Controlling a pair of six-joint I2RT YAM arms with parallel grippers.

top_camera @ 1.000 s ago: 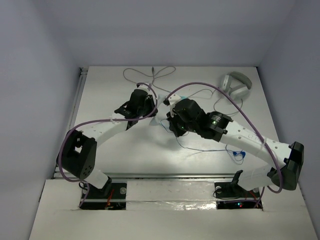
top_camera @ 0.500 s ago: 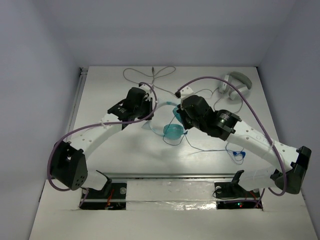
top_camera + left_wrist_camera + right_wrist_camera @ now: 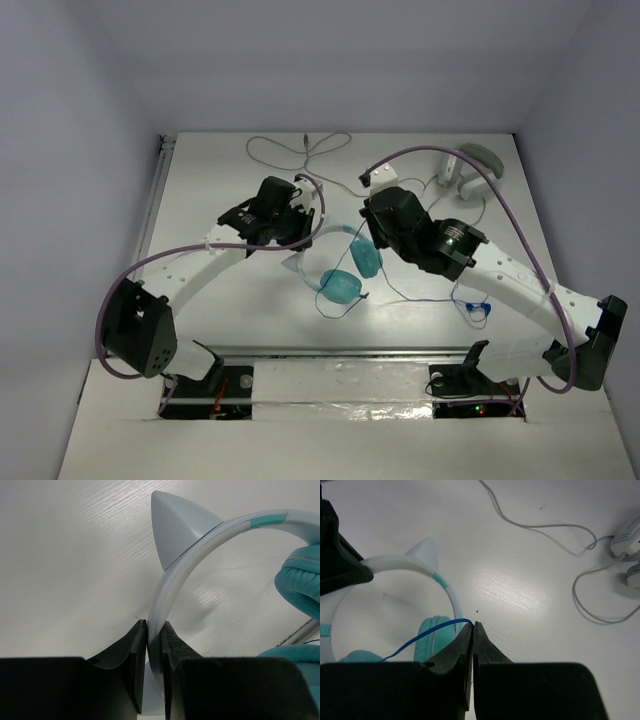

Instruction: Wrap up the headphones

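The headphones hang over the middle of the table, with one teal ear cup (image 3: 343, 286) beside the other (image 3: 366, 259). Their pale headband (image 3: 200, 542) carries a pointed cat ear (image 3: 175, 527). My left gripper (image 3: 154, 630) is shut on that headband, which runs up between the jaws. My right gripper (image 3: 474, 626) is shut on the thin blue cable (image 3: 427, 636), just above an ear cup (image 3: 432, 635). From there the cable trails across the table (image 3: 420, 298) to a small blue loop (image 3: 475, 310) at the right.
Grey-white headphones (image 3: 470, 165) sit at the back right, also seen at the right edge of the right wrist view (image 3: 629, 537). Their grey cable (image 3: 300, 150) loops across the back of the table. A metal rail (image 3: 155, 210) borders the left side.
The teal headphones have come out from under the right arm and shifted toward the near edge. The right gripper moved back and right with the cable; the left arm swung, still gripping the headband.
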